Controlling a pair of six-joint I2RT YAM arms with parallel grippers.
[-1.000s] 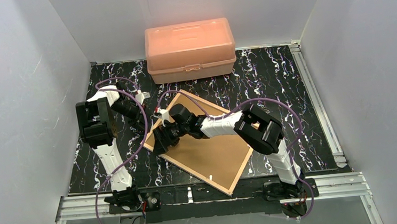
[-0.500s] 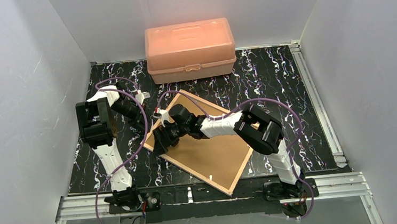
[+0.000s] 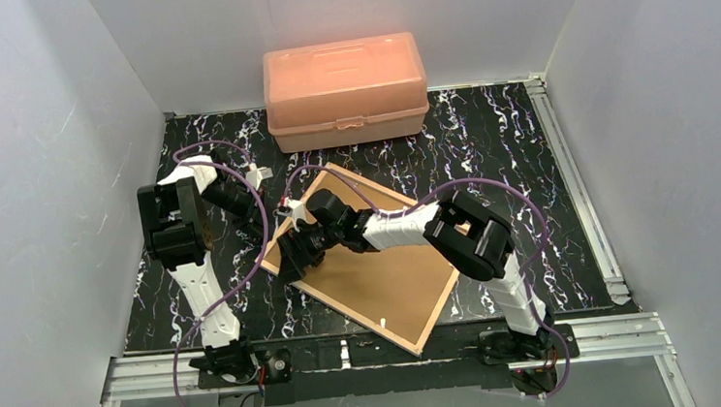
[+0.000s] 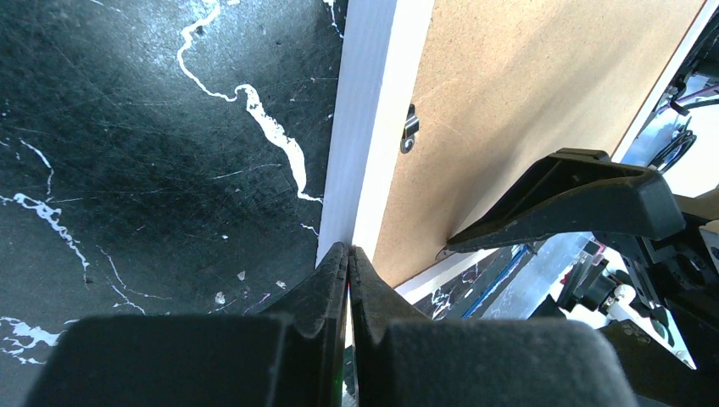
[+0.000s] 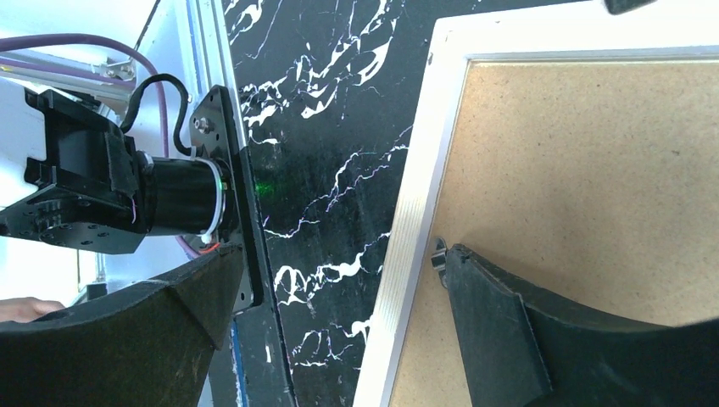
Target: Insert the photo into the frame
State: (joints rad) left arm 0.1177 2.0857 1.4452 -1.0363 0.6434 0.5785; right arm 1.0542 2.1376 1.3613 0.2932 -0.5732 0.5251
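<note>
Left fingers [image 4: 326, 288] pressed fully together, gripping nothing; tips sit at the outer edge of the thin pale rectangular picture frame [image 4: 365, 127], on its left rail; contact with the rail can't be told.

Right fingers [image 5: 509, 322] spread wide, nothing held; they straddle the adjoining front rail; one finger is over the plain brown backing board [image 5: 593, 170], tip right at a small metal clip [image 5: 438, 254], touching or not unclear; other finger hangs outside the rail over the black white-veined marble counter [image 5: 322, 127].

Frame lies flat, back side up, brown board seated inside the rails; set skewed like a diamond at near-centre of the counter; far corner points toward the orange translucent plastic box [image 3: 346, 88], apart from it; near corner reaches the counter's near edge between the two arm bases; a second small clip [image 3: 382, 321] shows near that corner.

Right arm reaches leftward across the board; left arm comes in from the left side; box stands at the back against the white wall [image 3: 35, 190], lid shut.
</note>
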